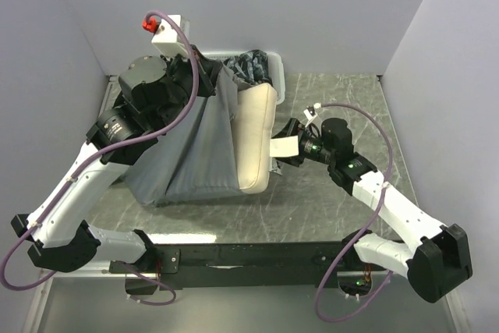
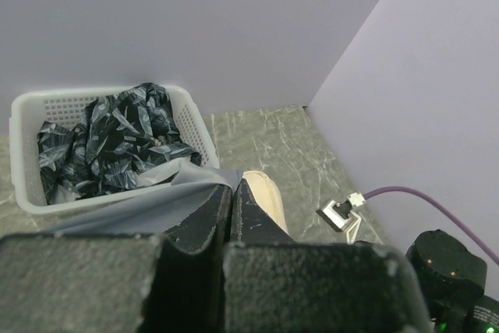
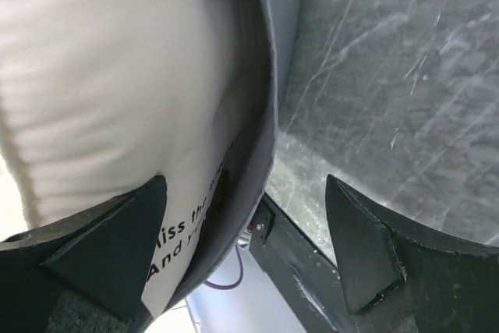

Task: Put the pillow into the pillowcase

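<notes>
**Pillow mostly sleeved, one long side bare**

The pillowcase (image 1: 187,154) hangs around the pillow (image 1: 256,134); its upper hem is pinched in the clenched left fingers (image 2: 204,222), close by the pillow's upper end. That lift probably serves to hold the mouth agape and let the pillow's own weight settle it deeper. The pillow hangs in its case from the left fingers, clear of the counter (image 1: 335,99); grey fabric wraps most of it, and one cream long side shows out of the mouth. The right fingers (image 3: 109,247) are spread wide and grasp nothing; they sit just beside that bare side, near the pillow's small tag (image 1: 282,146), well placed for a push or a fresh grip. A white basket (image 2: 23,161) of leaf-print cloth (image 2: 117,138) stands behind the pillow, apart from the work.

How deep the pillow reaches is hidden by the fabric; the left arm covers the hem from overhead; the pillow's printed words (image 3: 175,232) are cut off by a right finger; whether those fingers touch the pillow cannot be told.
</notes>
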Controlling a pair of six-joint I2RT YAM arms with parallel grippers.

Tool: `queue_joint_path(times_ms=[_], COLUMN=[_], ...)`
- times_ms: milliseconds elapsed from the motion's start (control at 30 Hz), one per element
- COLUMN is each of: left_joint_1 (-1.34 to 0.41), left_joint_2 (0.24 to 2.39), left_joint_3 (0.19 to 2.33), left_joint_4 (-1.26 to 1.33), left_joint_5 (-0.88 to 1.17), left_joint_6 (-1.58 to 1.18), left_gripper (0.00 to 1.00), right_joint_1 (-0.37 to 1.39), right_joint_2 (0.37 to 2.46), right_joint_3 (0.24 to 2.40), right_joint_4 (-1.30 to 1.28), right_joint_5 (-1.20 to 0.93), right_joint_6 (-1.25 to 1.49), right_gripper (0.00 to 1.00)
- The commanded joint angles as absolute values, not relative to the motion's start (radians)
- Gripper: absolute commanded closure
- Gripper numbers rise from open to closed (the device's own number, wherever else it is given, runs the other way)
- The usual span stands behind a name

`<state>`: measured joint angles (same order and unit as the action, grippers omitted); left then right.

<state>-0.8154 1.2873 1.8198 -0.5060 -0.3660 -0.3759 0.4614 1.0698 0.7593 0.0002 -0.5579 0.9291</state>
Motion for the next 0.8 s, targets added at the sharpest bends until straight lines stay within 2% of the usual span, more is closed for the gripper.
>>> queue_joint_path(times_ms=[0, 100, 367, 600, 767], left_joint_1=[-0.818, -0.818, -0.818, -0.818, -0.818], left_joint_2=[1.249, 1.258, 1.275, 1.281, 1.285], left_joint_3=[1.841, 1.842, 1.871, 1.897, 1.911], left_joint_4=[-0.308, -0.304, -0.302, -0.316, -0.319], left_joint_5=[-0.354, -0.353, -0.333, -0.333, -0.322], left_joint_6=[-0.416, -0.433, -0.457, -0.459, -0.46], left_gripper=[0.99, 0.99, 0.99, 0.99, 0.99], right_joint_1=[0.482, 0.498, 0.568, 0.598, 0.612], right_joint_2=[1.023, 1.034, 1.101, 1.198, 1.264], right_joint_3=[0.738, 0.726, 0.744, 0.776, 0.767], right_joint_4=[0.149, 0.179, 0.218, 0.25, 0.386], right_joint_5=[-0.542, -0.512, -0.352, -0.269, -0.265], right_joint_6=[1.006, 1.028, 1.022, 1.008, 1.052], right_gripper=[0.11, 0.12, 0.25, 0.29, 0.39])
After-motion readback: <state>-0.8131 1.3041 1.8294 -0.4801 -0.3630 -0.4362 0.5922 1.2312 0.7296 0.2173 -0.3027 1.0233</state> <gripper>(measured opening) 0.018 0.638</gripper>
